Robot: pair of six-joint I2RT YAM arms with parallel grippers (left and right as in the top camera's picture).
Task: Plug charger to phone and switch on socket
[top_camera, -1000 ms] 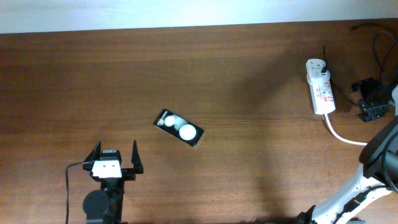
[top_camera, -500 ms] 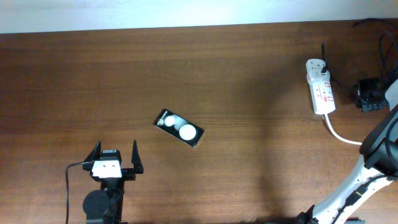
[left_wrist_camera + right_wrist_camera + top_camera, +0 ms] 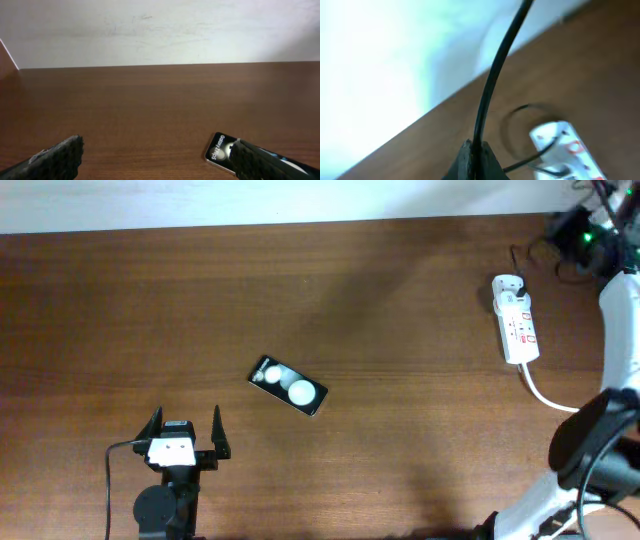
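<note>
The phone (image 3: 288,386) lies flat and slanted on the table's middle left; its text end (image 3: 220,147) shows just past my left gripper's right finger. My left gripper (image 3: 185,435) stands open near the front edge, nothing between its fingers (image 3: 160,160). The white socket (image 3: 515,320) lies at the far right, with red marks (image 3: 565,150). My right gripper (image 3: 572,225) is at the far right corner, raised behind the socket. It is shut (image 3: 474,147) on the charger's thin black cable (image 3: 495,75), which runs up out of its jaws. The charger's plug tip is out of view.
A thick white cord (image 3: 545,395) curves from the socket toward the right edge. My right arm (image 3: 620,310) stretches along the right side above it. A pale wall (image 3: 160,30) bounds the table's far edge. A black lead (image 3: 108,480) hangs by my left arm.
My right gripper has shut on the black cable beside the socket and has moved up toward the far right corner with it. The left gripper and the phone have stayed still.
</note>
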